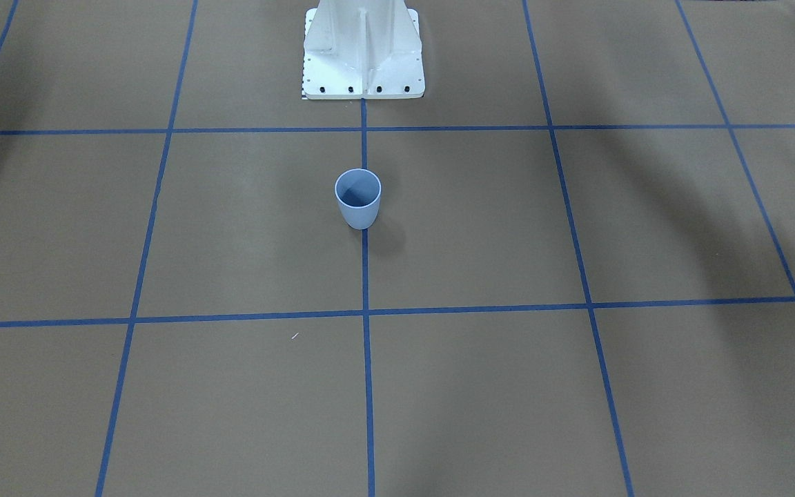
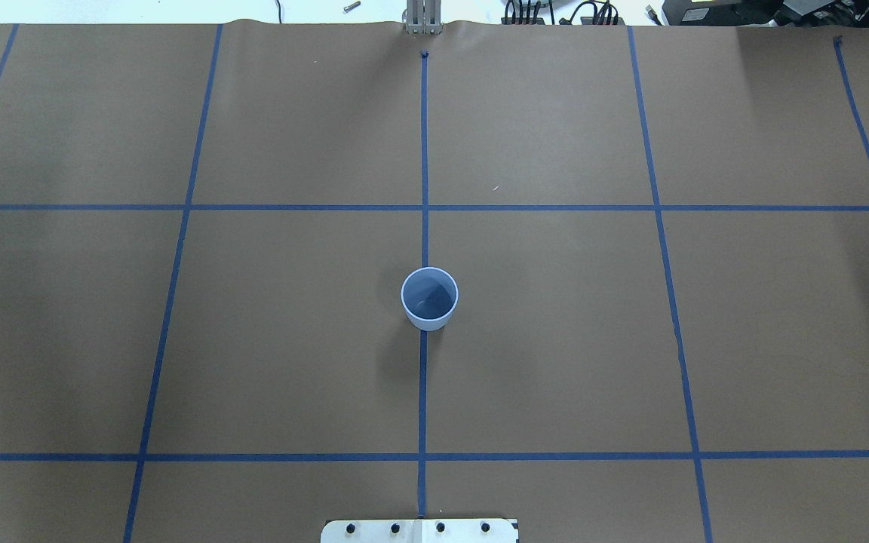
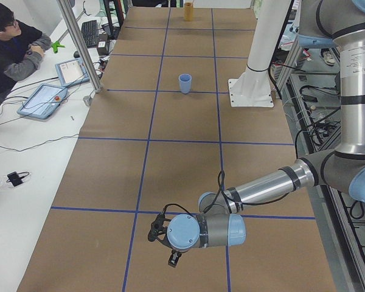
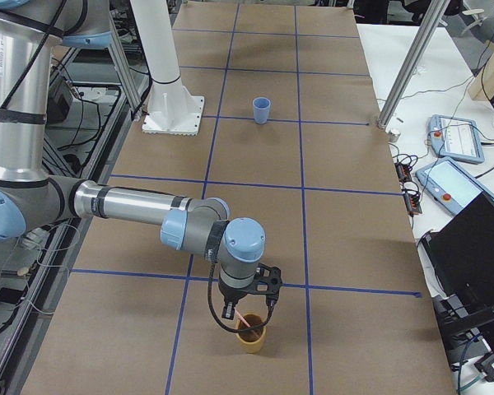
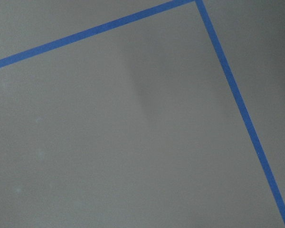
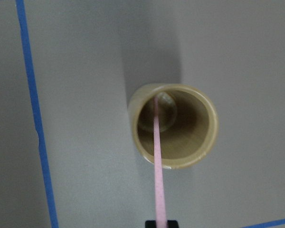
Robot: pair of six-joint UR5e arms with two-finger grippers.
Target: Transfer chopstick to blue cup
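The blue cup stands upright and empty near the table's middle, on the centre tape line; it also shows in the overhead view and both side views. The pink chopstick stands in a tan cup at the table's right end. My right gripper is right above that cup, shut on the chopstick's upper end. My left gripper hangs low over bare paper at the left end, far from both cups; I cannot tell if it is open or shut.
The white robot base stands behind the blue cup. Blue tape lines grid the brown paper. An operator sits beside the table with tablets. A metal post stands at the far edge.
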